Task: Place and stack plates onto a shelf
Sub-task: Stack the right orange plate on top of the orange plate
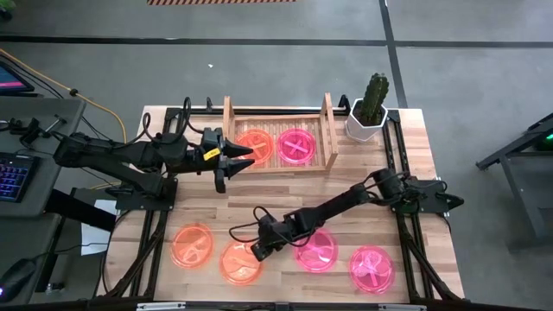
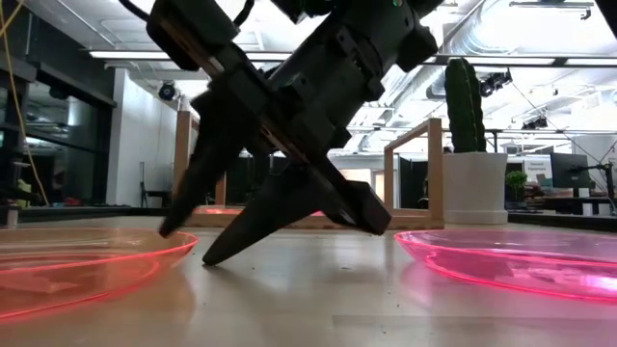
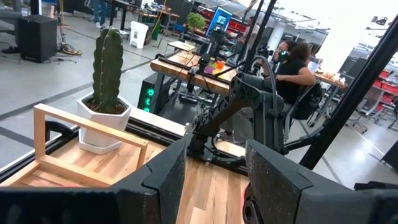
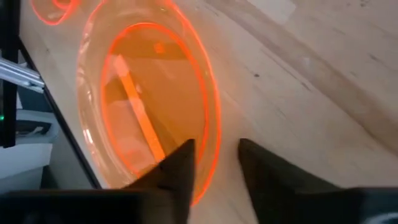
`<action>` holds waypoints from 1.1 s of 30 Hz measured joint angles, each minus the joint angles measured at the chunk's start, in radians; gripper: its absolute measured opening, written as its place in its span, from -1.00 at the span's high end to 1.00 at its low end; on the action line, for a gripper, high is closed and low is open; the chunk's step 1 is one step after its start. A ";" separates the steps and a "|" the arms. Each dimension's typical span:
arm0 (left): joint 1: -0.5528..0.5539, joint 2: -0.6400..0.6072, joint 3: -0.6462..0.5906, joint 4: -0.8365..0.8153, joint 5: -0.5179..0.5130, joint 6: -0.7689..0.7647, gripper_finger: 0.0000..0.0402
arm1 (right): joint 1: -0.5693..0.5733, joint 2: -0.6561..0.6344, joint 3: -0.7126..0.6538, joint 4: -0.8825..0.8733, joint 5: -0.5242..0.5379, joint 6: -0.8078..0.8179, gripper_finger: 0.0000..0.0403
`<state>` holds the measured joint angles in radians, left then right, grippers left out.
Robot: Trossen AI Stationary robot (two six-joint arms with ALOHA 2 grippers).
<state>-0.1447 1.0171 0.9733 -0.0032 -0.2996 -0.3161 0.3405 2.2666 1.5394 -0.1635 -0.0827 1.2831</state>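
Two orange plates [image 1: 192, 244] [image 1: 240, 261] and two pink plates [image 1: 318, 249] [image 1: 371, 268] lie flat on the table near its front edge. One orange plate [image 1: 255, 145] and one pink plate [image 1: 295, 145] lie side by side on the light-wood shelf [image 1: 328, 138]. My right gripper [image 1: 257, 250] is open and points down at the right edge of the second orange plate [image 4: 149, 112]. One finger stands over the plate's inside and the other outside its rim. My left gripper [image 1: 235, 170] is open and empty, above the table just in front of the shelf's left end. My right gripper [image 4: 214, 165] comes slanting down from the table's right, its fingers on either side of the orange plate's rim [image 4: 210, 143] at the plate's right edge. The plate lies flat on the table. I cannot tell whether the fingers touch the rim.
A white pot with a cactus [image 1: 367, 121] stands at the shelf's right end. The nearest pink plate [image 2: 521, 255] lies close to the right of my right gripper [image 2: 198, 246]. Bare wood lies between the shelf and the row of plates. A person sits at a desk beyond the table [image 3: 298, 68].
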 joint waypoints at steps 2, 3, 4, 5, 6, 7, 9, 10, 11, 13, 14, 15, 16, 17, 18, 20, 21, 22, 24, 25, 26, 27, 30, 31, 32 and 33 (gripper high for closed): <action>0.000 0.000 0.000 -0.003 0.000 -0.007 0.21 | 0.001 0.016 0.000 0.000 -0.006 0.000 0.58; 0.000 0.000 0.000 -0.004 0.000 -0.013 0.21 | 0.002 0.022 0.000 0.001 -0.011 0.000 0.69; 0.000 0.000 0.000 -0.003 0.000 -0.014 0.21 | 0.002 0.028 0.000 0.003 -0.018 -0.003 0.80; 0.000 0.000 0.000 -0.003 0.000 -0.014 0.21 | 0.002 0.030 0.000 0.005 -0.021 -0.007 0.89; 0.000 0.000 0.000 -0.003 0.000 -0.014 0.21 | 0.002 0.030 -0.001 0.007 -0.022 -0.018 0.94; 0.000 0.000 0.000 -0.003 0.000 -0.014 0.21 | 0.002 0.026 -0.001 0.013 -0.024 -0.033 0.96; 0.000 0.000 0.000 -0.003 0.000 -0.014 0.21 | -0.002 0.008 -0.002 0.009 -0.036 -0.063 0.94; 0.000 0.000 0.000 -0.003 0.000 -0.014 0.21 | -0.003 0.000 -0.003 0.001 -0.041 -0.085 0.96; 0.000 0.000 0.000 -0.003 0.000 -0.014 0.21 | -0.007 -0.012 -0.004 -0.016 -0.052 -0.113 0.98; 0.000 0.000 0.000 -0.003 -0.003 -0.014 0.21 | -0.017 -0.044 -0.009 -0.067 -0.094 -0.180 0.99; 0.000 0.000 0.000 -0.003 -0.006 -0.014 0.21 | -0.021 -0.061 -0.010 -0.092 -0.106 -0.212 0.98; 0.000 0.000 0.000 -0.005 -0.007 -0.014 0.21 | -0.026 -0.080 -0.009 -0.125 -0.109 -0.241 0.99; 0.000 0.000 0.000 -0.006 -0.007 -0.014 0.21 | -0.032 -0.106 -0.009 -0.173 -0.107 -0.272 1.00; 0.000 0.000 0.000 -0.009 -0.007 -0.014 0.21 | -0.037 -0.131 -0.009 -0.224 -0.100 -0.300 1.00; 0.000 0.000 0.000 -0.013 -0.008 -0.014 0.21 | -0.041 -0.151 -0.008 -0.265 -0.094 -0.329 1.00; 0.000 0.000 0.000 -0.024 -0.008 -0.014 0.21 | -0.051 -0.196 -0.029 -0.326 -0.083 -0.376 1.00; 0.000 0.000 0.000 -0.028 -0.008 -0.014 0.21 | -0.056 -0.224 -0.055 -0.334 -0.082 -0.388 1.00; 0.000 0.000 0.000 -0.031 -0.008 -0.014 0.21 | -0.061 -0.255 -0.083 -0.325 -0.082 -0.392 1.00; 0.000 0.000 0.000 -0.035 -0.008 -0.014 0.21 | -0.072 -0.326 -0.160 -0.297 -0.076 -0.380 1.00; 0.000 0.000 0.000 -0.035 -0.008 -0.015 0.21 | -0.077 -0.361 -0.204 -0.281 -0.071 -0.361 1.00; 0.000 0.000 0.000 -0.035 -0.008 -0.020 0.21 | -0.081 -0.395 -0.251 -0.256 -0.061 -0.340 1.00; 0.000 0.000 0.000 -0.036 -0.009 -0.022 0.21 | -0.082 -0.428 -0.298 -0.233 -0.048 -0.318 1.00; 0.000 0.000 0.000 -0.044 -0.028 -0.022 0.21 | -0.070 -0.527 -0.435 -0.082 -0.040 -0.244 1.00; 0.000 0.000 0.000 -0.046 -0.034 -0.022 0.21 | -0.057 -0.551 -0.478 -0.007 -0.045 -0.212 1.00; 0.000 0.000 0.000 -0.047 -0.040 -0.022 0.21 | -0.045 -0.567 -0.515 0.067 -0.053 -0.180 1.00; 0.000 0.000 0.000 -0.051 -0.047 -0.023 0.21 | -0.029 -0.574 -0.549 0.142 -0.057 -0.150 1.00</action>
<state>-0.1444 1.0174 0.9733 -0.0541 -0.3461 -0.3395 0.3112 1.6923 0.9907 -0.0213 -0.1399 1.1331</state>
